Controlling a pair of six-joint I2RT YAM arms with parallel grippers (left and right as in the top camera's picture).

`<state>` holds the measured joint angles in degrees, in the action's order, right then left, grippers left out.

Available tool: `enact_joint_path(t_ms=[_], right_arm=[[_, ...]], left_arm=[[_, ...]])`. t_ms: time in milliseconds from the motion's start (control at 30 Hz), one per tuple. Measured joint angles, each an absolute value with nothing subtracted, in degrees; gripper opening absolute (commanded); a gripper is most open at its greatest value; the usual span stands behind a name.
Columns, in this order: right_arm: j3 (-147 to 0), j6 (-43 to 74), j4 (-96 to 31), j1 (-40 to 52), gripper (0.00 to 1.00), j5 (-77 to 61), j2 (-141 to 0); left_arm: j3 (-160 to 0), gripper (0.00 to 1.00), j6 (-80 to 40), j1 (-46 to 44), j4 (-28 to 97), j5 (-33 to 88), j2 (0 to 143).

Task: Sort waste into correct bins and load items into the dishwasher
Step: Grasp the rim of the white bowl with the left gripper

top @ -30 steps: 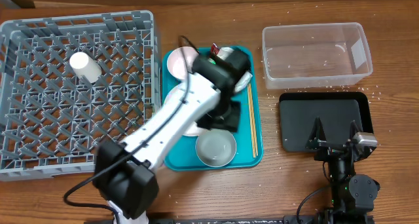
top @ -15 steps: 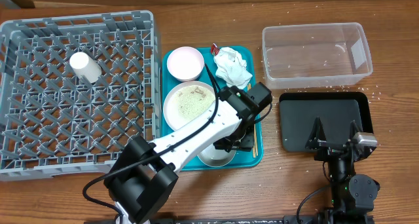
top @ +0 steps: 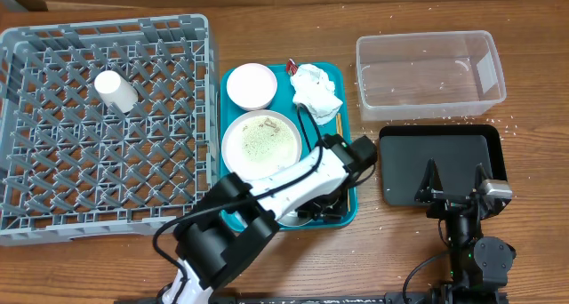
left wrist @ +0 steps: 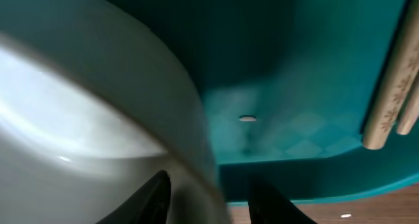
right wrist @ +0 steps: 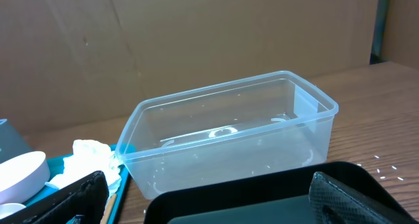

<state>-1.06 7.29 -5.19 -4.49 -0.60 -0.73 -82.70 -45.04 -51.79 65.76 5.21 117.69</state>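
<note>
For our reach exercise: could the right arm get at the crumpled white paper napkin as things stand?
Probably yes. The crumpled white paper napkin lies uncovered at the teal tray's far right corner; the left arm crosses nearer the front, and the right gripper hangs open over the shallow black tray.

Dish rack (top: 107,24) left; serving tray (top: 283,98) centre; tub (top: 427,39) behind shallow tray (top: 436,157), right.

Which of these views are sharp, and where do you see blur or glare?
Left wrist view: too close to focus, so the grey bowl and the chopsticks are soft, and the teal tray is dim. Right wrist view: sharp on the clear tub, with small glints on its floor. Overhead view: evenly lit, crisp, no glare.
</note>
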Motion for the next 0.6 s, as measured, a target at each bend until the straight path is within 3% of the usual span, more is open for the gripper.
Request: enact_joint_path(t_ms=[133, 433, 467, 600], right_arm=[[-1.1, 7.3, -5.1, -4.5, 1.0, -0.6, -0.7], [-1.1, 7.3, -5.1, -4.5, 1.0, -0.6, -0.7], [-1.1, 7.3, -5.1, -4.5, 1.0, -0.6, -0.7], [-1.1, 7.3, -5.2, -4.5, 1.0, -0.6, -0.7]], left_arm=[[-82.7, 0.25, -45.1, -51.6, 66.0, 5.4, 117.7], [-85.7, 0.11, -44.9, -51.4, 71.0, 4.4, 117.7], [-86.6, 0.04, -44.9, -51.4, 71.9, 4.0, 117.7], [-90.3, 0.04, -44.7, -51.4, 74.5, 2.9, 117.8]])
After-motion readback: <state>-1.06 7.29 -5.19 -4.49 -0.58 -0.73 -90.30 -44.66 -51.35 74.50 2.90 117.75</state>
